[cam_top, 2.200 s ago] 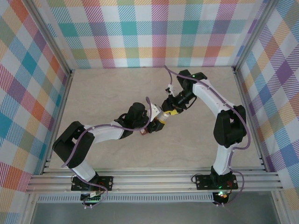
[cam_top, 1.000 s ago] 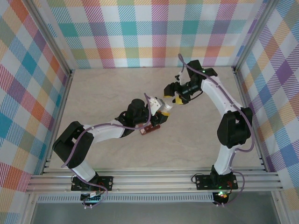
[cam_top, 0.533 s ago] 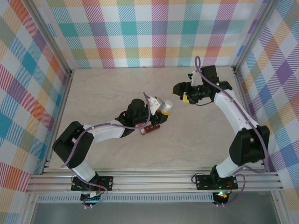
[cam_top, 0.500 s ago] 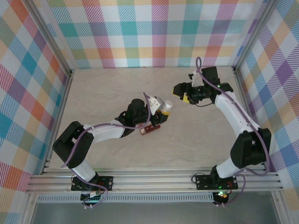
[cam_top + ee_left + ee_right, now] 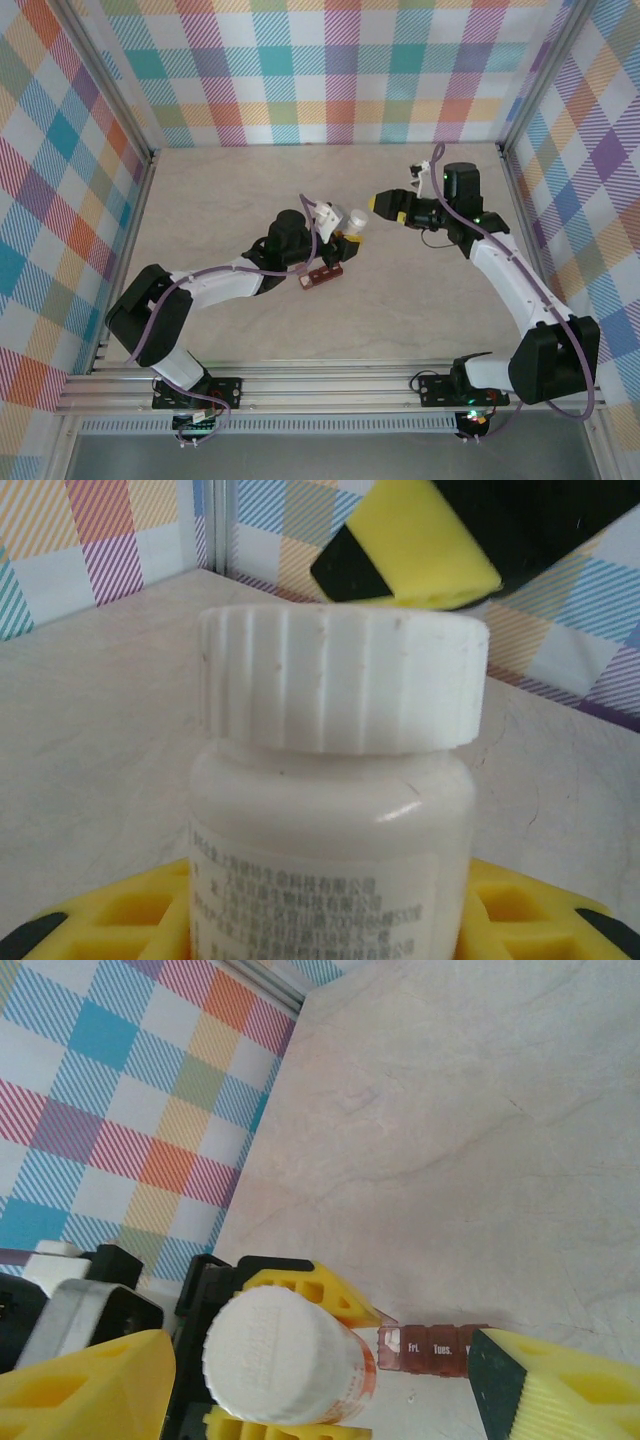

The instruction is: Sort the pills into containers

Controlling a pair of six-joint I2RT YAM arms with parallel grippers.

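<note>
The pale marbled table (image 5: 250, 190) carries the whole job, and both arms reach in over its middle. The left gripper (image 5: 343, 236) is clamped on a white bottle (image 5: 354, 217), its yellow pads (image 5: 120, 920) pressed to either side of the bottle's body and holding it above the table. The right gripper (image 5: 385, 205) hangs just beside the bottle without touching it, jaws apart and nothing between them; its wrist camera looks past its yellow fingers (image 5: 90, 1385) onto the ribbed cap (image 5: 275, 1355). The container strip (image 5: 322, 275) lies flat on the table, just under and on the near side of the left gripper. Seen from above, its long axis runs roughly left to right, with the right end swung a little toward the far wall. Its tops face up, and small day labels (image 5: 432, 1347) read along that axis; the right gripper's own right-hand finger hides its other end in the right wrist view. Whether the compartments are open cannot be told. The step in hand looks like opening the bottle, since the cap is on and sorting has not begun. The next move probably calls for the right jaws to close squarely around the cap (image 5: 340, 690) and twist while the left grip holds firm. The bottle is tipped toward the right arm, so that approach should follow its axis.
</note>
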